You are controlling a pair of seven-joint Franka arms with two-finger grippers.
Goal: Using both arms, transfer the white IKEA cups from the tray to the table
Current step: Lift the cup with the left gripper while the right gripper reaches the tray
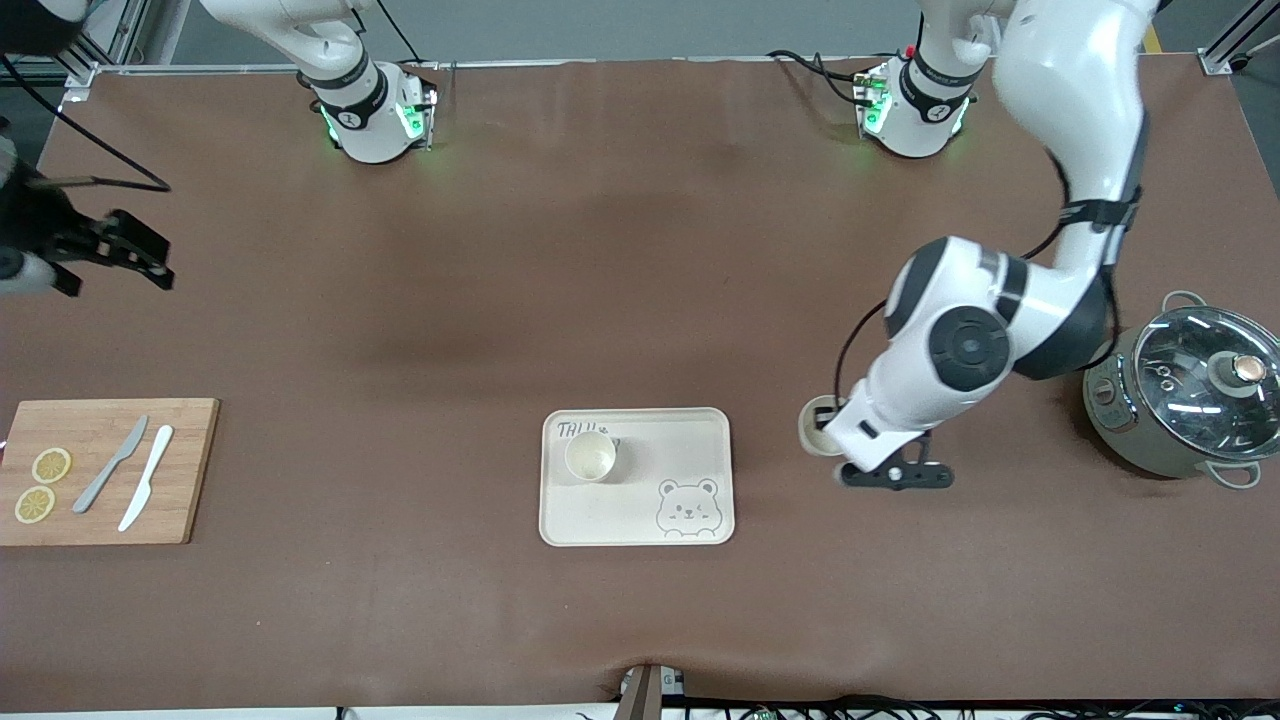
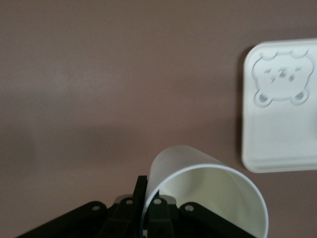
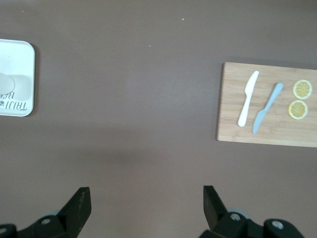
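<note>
Item 1, white IKEA cup, carried [image 2: 208, 198]: a plain cream-white handleless tumbler, slightly tapered, with a thin round rim and an empty interior. It is clenched by its wall in the left gripper [image 2: 148, 206], one finger inside and one outside, as is seen in the left wrist view. It is placed over the bench [image 1: 640, 250] just beside the tray [image 1: 700, 430], toward the left arm's end. Its base is held clear of the bench. The wall grip is judged to keep the cup upright for setting down.

Item 2, white IKEA cup, on tray [image 1: 590, 457]: of the same form, upright and empty. It stands in the tray corner bearing the lettering, which it partly covers, and no gripper is near it. It is judged to be left for the right arm.

Item 3, tray: cream-white, a rounded rectangle with a raised rim. A grey bear face is drawn in the corner diagonally across from the standing cup.

Item 4, right gripper [image 1: 125, 252]: spread wide and empty. It is held above bare bench at the right arm's end, higher in the front view than the cutting board [image 1: 190, 470]; this arm is moving.

Item 5, other goods: on the cutting board are kept two knives [image 1: 130, 475] and two lemon slices [image 1: 42, 485]. A lidded cooker pot [image 1: 1190, 400] stands at the left arm's end.
</note>
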